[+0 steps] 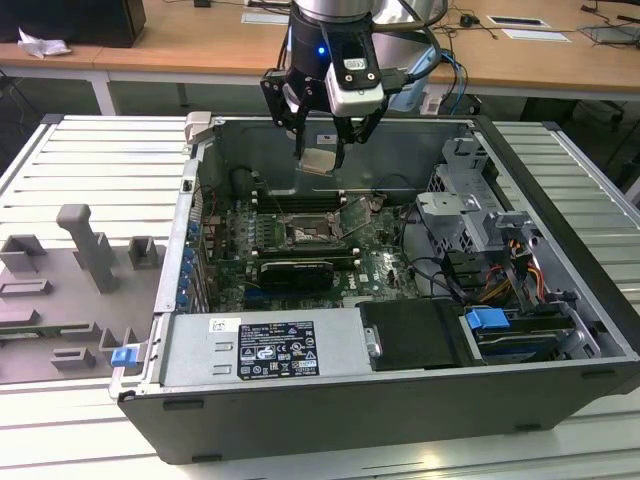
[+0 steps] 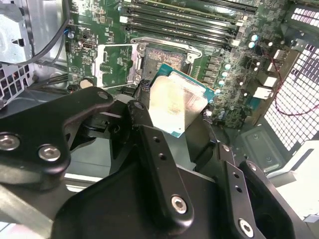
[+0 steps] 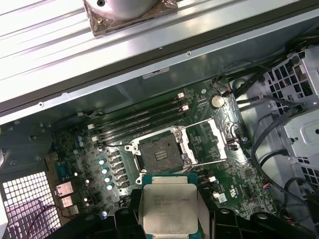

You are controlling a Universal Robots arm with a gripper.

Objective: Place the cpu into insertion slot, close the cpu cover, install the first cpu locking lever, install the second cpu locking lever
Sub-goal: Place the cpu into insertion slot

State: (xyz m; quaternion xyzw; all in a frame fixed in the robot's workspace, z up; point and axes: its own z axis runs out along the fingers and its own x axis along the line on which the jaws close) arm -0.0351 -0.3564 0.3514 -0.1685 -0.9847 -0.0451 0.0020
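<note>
Soft, even light from above filled the exterior view, leaving the inside of the computer case (image 1: 400,400) dimmer than the pale ribbed table (image 1: 60,440) around it. A small blue lamp (image 1: 320,52) glowed at the frame's upper middle. In the second wrist view, the chip (image 2: 174,102) showed washed-out glare on its metal top.

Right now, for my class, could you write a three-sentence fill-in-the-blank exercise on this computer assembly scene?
1. The gripper holds the ____ above the open computer case.
2. The insertion slot is ____ of any chip.
3. The cpu cover is flipped ____.
Missing words: cpu; empty; open.
</note>
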